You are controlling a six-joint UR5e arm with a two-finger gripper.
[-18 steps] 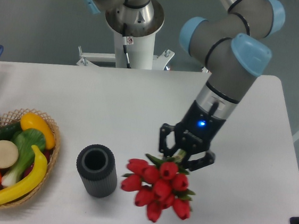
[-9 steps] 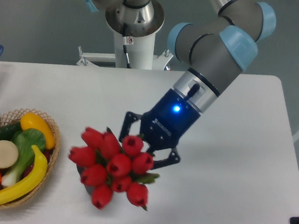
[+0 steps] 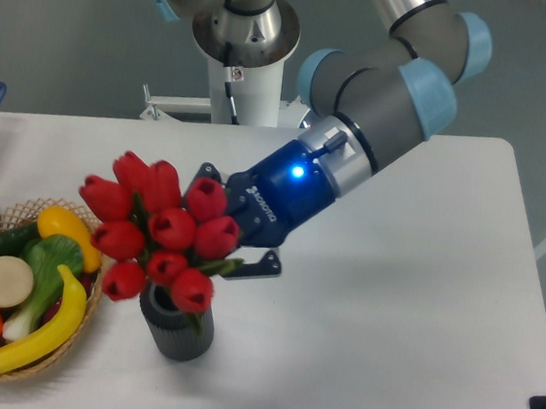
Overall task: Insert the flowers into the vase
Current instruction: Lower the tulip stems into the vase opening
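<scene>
Robotics lab, prob. test cell: plain white counter (image 3: 418,308) vs bare grey wall, robot's white pedestal (image 3: 240,74) bolted at back, toy produce in wicker basket (image 3: 88,288) as props.

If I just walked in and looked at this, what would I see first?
The big bunch of red tulips, held up in the air by the robot's pincer, right above the small dark vase near the table's front edge. Next you'd spot the basket of colourful toy fruit and vegetables on the left, with a long yellow banana.
</scene>
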